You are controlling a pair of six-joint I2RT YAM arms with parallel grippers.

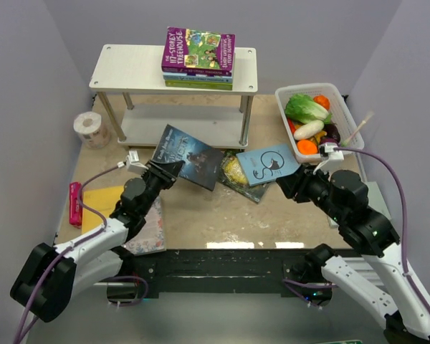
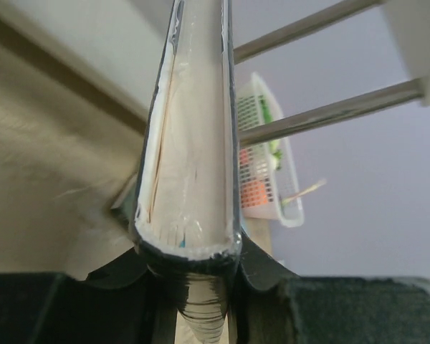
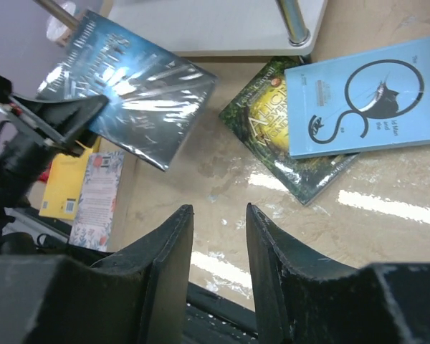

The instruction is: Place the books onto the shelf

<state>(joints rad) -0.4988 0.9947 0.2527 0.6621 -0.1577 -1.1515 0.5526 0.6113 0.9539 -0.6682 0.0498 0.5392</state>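
kinda glossy dark grey book (image 1: 190,156), cream page edges, pinched by the left gripper (image 1: 166,169), right gripper (image 3: 218,215) spread, empty

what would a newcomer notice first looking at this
Most likely the dark book, held up at a tilt by the left gripper just in front of the shelf. Next comes the colourful stack of books on the shelf's top board. The white basket of vegetables sits at the back right.
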